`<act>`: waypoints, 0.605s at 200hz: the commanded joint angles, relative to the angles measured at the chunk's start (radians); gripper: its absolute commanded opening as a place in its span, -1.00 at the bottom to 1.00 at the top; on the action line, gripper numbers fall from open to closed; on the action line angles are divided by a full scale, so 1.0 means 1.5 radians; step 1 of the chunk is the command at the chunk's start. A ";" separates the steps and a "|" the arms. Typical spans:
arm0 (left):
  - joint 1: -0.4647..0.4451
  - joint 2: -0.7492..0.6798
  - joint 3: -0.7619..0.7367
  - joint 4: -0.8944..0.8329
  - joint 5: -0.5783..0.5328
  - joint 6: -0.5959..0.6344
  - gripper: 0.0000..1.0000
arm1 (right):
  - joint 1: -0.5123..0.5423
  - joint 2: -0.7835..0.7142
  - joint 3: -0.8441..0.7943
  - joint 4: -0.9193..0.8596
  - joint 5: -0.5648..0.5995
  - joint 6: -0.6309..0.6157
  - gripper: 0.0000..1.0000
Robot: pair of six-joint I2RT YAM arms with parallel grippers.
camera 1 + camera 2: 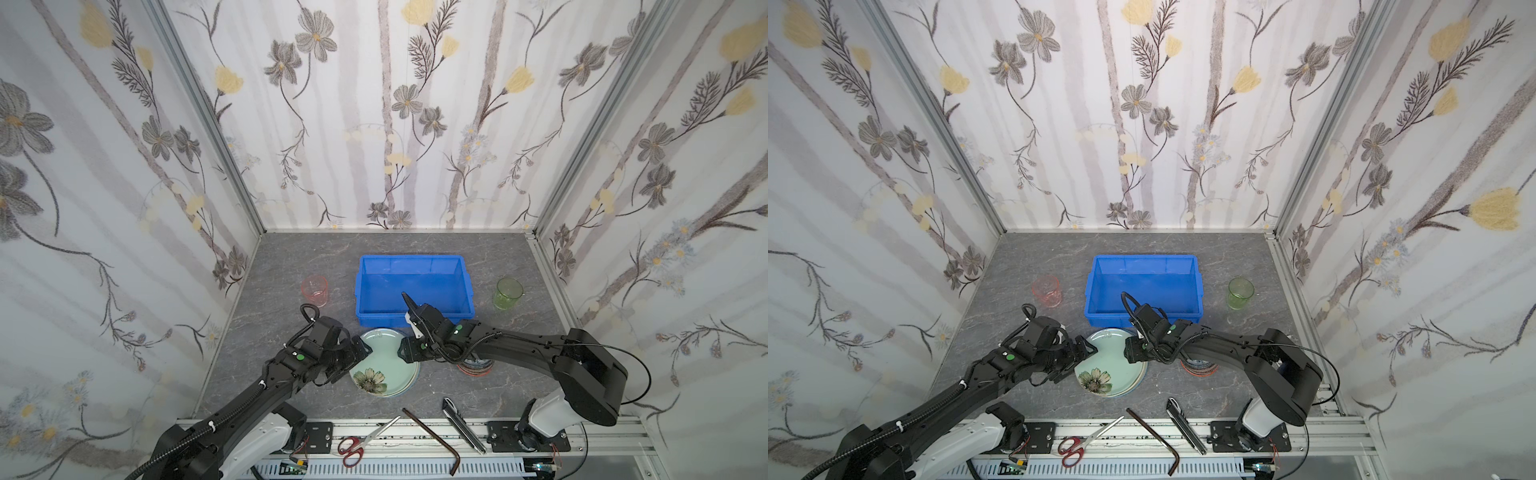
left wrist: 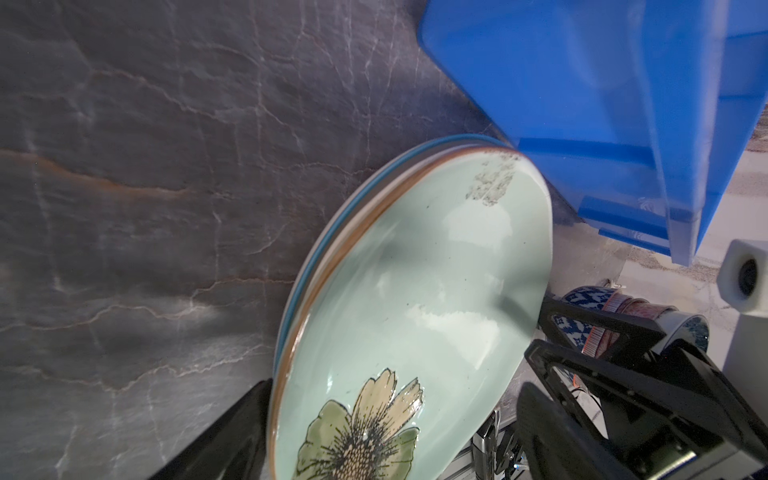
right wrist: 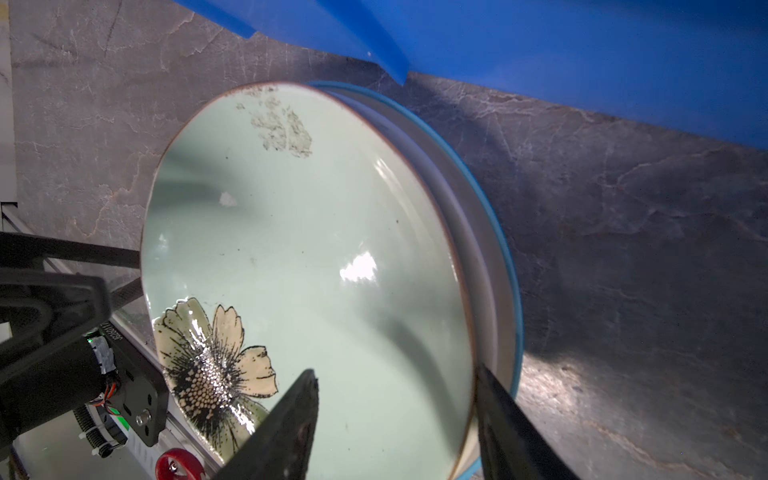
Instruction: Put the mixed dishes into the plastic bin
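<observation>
A stack of plates with the mint-green flowered plate (image 1: 384, 365) (image 1: 1113, 368) on top lies just in front of the blue plastic bin (image 1: 411, 258) (image 1: 1144, 258). My left gripper (image 1: 360, 350) (image 2: 399, 399) is open at the stack's left edge, its jaws wide apart on either side of the rim. My right gripper (image 1: 400, 351) (image 3: 395, 395) is open at the right edge. One of its fingers (image 3: 291, 415) is over the plate's face (image 3: 316, 249) and the other is outside the rim. Small patterned bowls (image 1: 473, 368) (image 2: 590, 307) are stacked under the right arm. The bin holds nothing.
A pink tumbler (image 1: 314, 291) stands left of the bin and a green tumbler (image 1: 508, 293) to its right. Red-handled scissors (image 1: 361, 442), a bent hex key (image 1: 436, 436) and a utility knife (image 1: 463, 424) lie along the front rail. Papered walls close in three sides.
</observation>
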 commanded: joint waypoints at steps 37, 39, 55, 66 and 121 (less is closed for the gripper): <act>0.000 -0.004 -0.007 -0.002 -0.014 -0.001 0.82 | 0.004 0.005 0.009 0.029 -0.010 0.001 0.18; -0.001 -0.004 -0.008 -0.002 -0.014 -0.001 0.81 | 0.004 0.005 0.008 0.030 -0.011 0.001 0.18; -0.001 -0.006 -0.010 -0.004 -0.013 0.000 0.80 | 0.008 0.004 0.011 0.024 0.003 0.003 0.15; -0.001 -0.008 -0.013 -0.004 -0.015 0.000 0.79 | 0.012 0.005 0.019 0.008 0.020 -0.002 0.15; -0.001 -0.012 -0.012 -0.009 -0.016 0.000 0.75 | 0.013 0.011 0.019 0.004 0.026 -0.001 0.16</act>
